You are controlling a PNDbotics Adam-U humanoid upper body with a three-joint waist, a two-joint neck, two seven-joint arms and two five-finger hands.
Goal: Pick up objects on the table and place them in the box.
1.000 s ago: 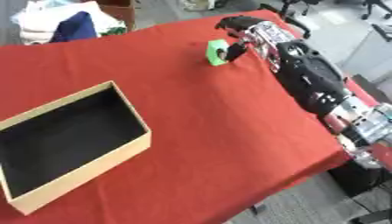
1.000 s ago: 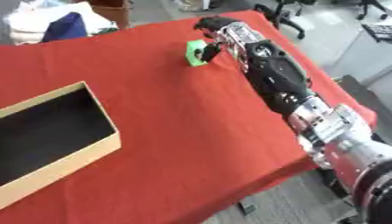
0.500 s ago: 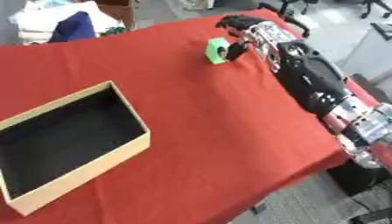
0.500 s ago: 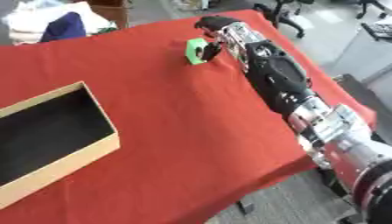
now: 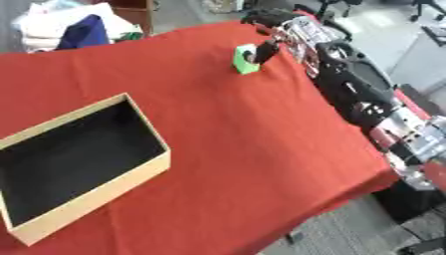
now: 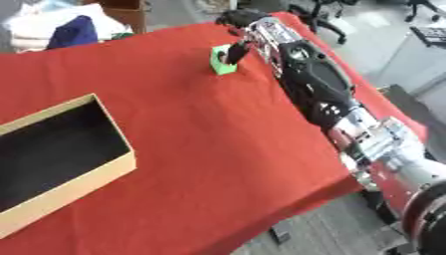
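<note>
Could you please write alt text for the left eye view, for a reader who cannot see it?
The robot's right hand reaches across a red-covered table, its fingers against a small green object near the far edge. An open, empty cardboard box with a dark interior sits at the near left.

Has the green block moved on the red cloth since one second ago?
No. The green block keeps its place near the cloth's far edge, with the right robot hand at it.
</note>
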